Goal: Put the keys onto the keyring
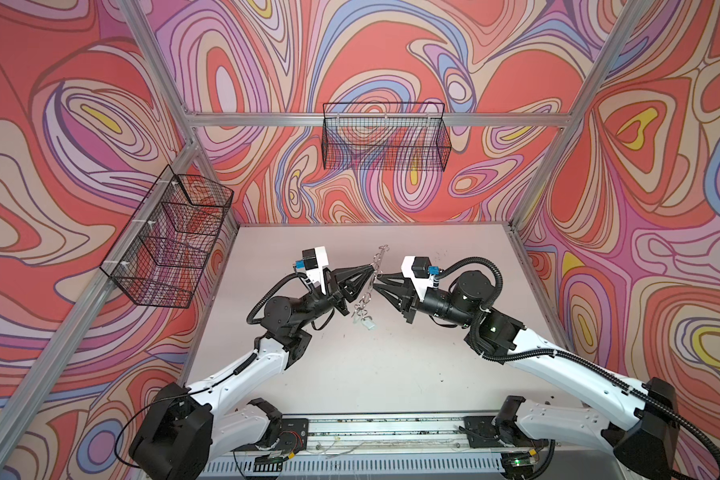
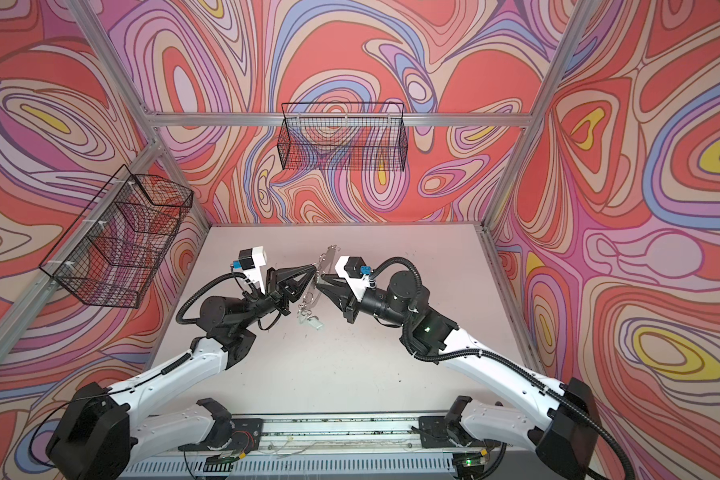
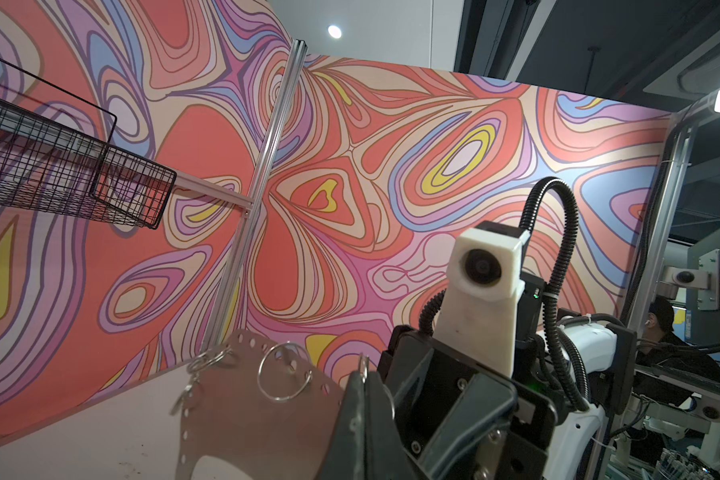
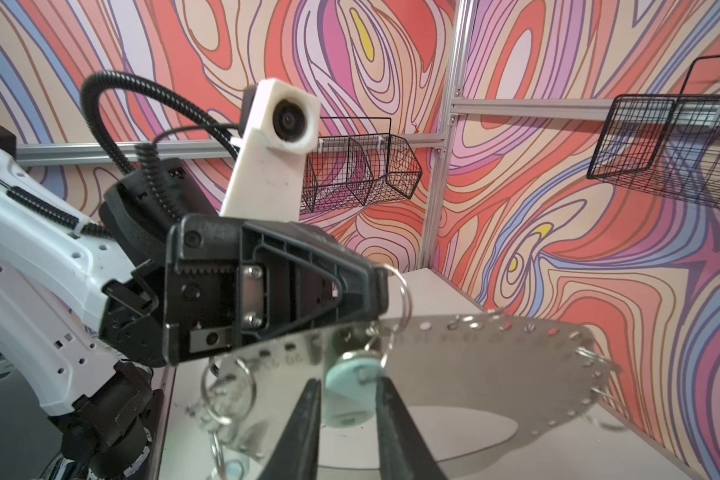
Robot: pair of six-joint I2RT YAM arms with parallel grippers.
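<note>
The counter lay below both arms, which met above its far half. The left gripper was clenched on the rim of the keyring and held that plate raised and tilted, so that both top views showed it nearly edge-on. The plate's long axis ran from the far side of the counter down toward the near side and passed between the two grippers.

The right gripper faced the plate from the opposite side, with its fingers parted. One mint tag hung by small rings near the plate's rim and lay directly ahead, in the gap between those fingers. Whether the pads pressed on the tag could not be determined.

More of the keys hung from the plate's lower, nearer end, well above the counter and not touching it.

The right arm was the nearer to the mint tag. Any coming move on it was judged to run along the line of the fingers, across the plate's long axis. Wire rings showed along the rim.
</note>
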